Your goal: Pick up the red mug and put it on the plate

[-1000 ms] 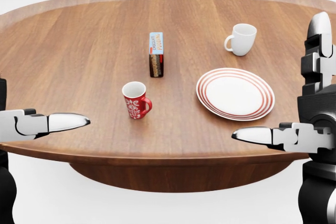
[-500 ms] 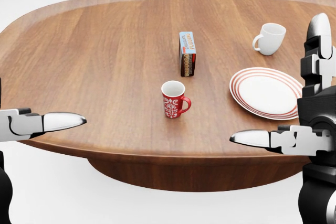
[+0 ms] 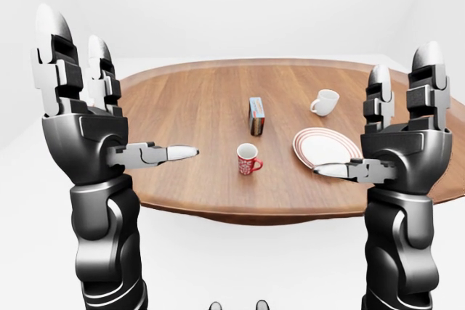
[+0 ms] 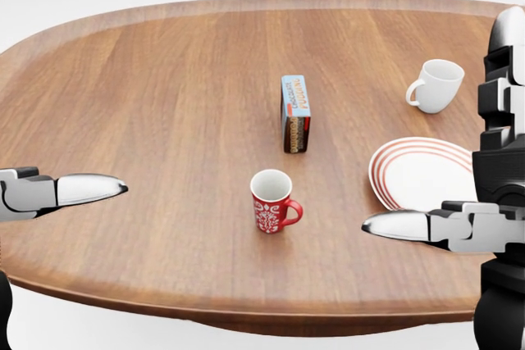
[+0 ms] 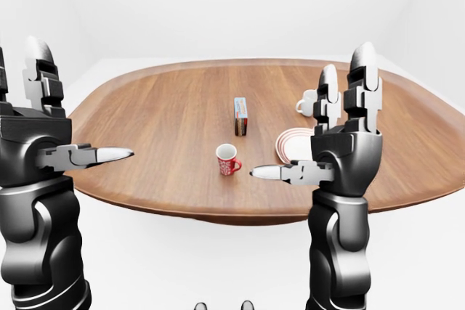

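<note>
The red mug [image 4: 273,201] with a white pattern stands upright on the round wooden table [image 4: 164,104], handle to the view's right. The white plate [image 4: 418,171] with red rings lies to its right. My left hand [image 3: 102,117] is open, fingers up and thumb pointing inward, held over the table's left edge, well left of the mug. My right hand [image 3: 392,136] is open the same way, near the table's lower right edge, and covers part of the plate in the right-eye view. Both hands are empty.
A blue and red box [image 4: 295,112] stands upright just above the red mug in the head view. A white mug [image 4: 435,85] stands above the plate. The table's near edge runs along the bottom of the head view.
The whole picture has shifted: the camera has moved, so the mug, box and plate now sit further right and lower and look larger. Both hands stay open and empty.
</note>
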